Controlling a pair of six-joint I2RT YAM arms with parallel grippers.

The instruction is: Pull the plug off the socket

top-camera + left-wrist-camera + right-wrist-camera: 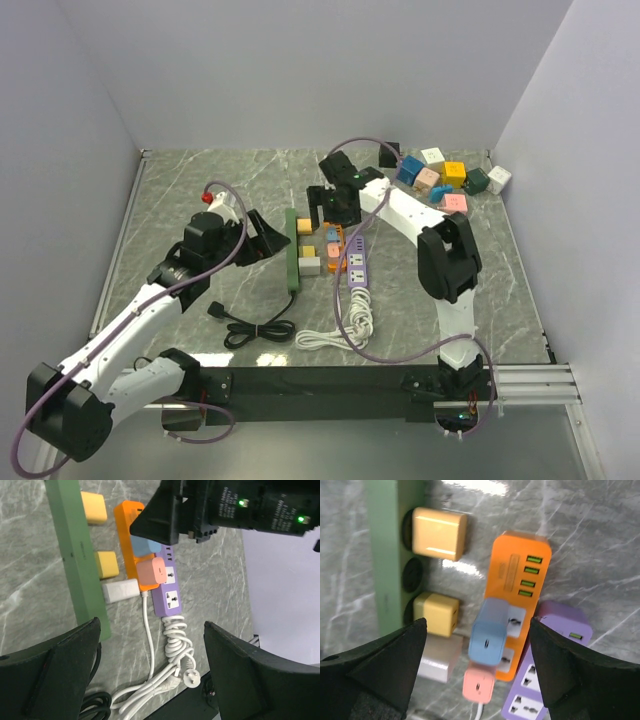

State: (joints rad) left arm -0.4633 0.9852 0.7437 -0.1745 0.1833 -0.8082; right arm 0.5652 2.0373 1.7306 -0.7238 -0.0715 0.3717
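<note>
We saw the blue plug (490, 630) seated in a socket of the orange power strip (520, 565), about halfway along it and just behind a pink plug (479, 682). It was a smooth, pale-blue plastic block with rounded corners and a small slot in its top face. It stood up from the strip towards the wrist camera, and its long side ran along the strip's length. The strip was glossy orange plastic with four green-lit USB ports at its far end. A lilac strip (540, 700) lay against its side, and a long matte green strip (385, 555) carried two yellow cube plugs and a white one. All of this rested on a grey veined marble-look table (580, 525).

The right gripper (477, 625) hung over the blue plug with its jaws spread wide, holding nothing. The left gripper (150, 630) also stood wide and empty, to the left of the long green strip.
</note>
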